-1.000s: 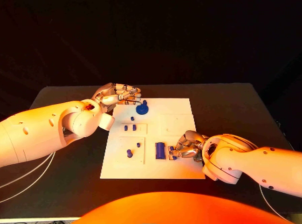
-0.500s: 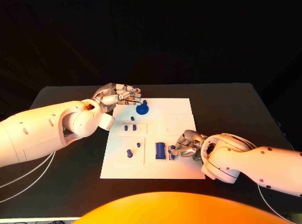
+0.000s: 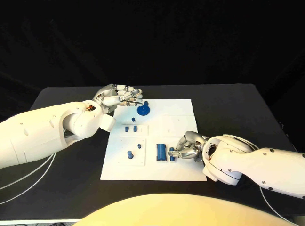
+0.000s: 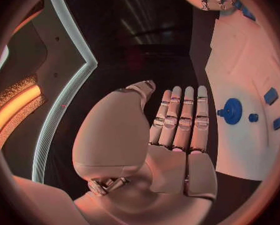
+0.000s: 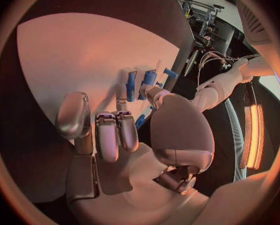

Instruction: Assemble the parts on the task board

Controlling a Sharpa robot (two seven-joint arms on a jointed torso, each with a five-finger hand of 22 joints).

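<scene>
The white task board [image 3: 172, 167] lies mid-table. My left hand [image 3: 118, 97] hovers over its far left corner, fingers straight and side by side, holding nothing [image 4: 177, 130]. A round blue part [image 3: 144, 110] stands just right of that hand, also seen as a blue disc [image 4: 232, 110]. My right hand [image 3: 187, 147] hovers over the board's near right area with its fingers curled. Its fingertips are above a small blue piece [image 3: 172, 155] next to an upright blue block [image 3: 161, 151]. From the right wrist, the curled fingers [image 5: 118, 130] reach toward the blue block [image 5: 131, 85].
Two small blue pegs [image 3: 131, 127] stand in a square recess mid-board, and two more [image 3: 133, 150] in the recess nearer me. An empty recess [image 3: 174, 125] lies on the board's right half. Black table [image 3: 71, 179] surrounds the board.
My right hand and forearm have edged slightly left along the board, staying at the small blue piece. The left hand and the round part have not moved.
</scene>
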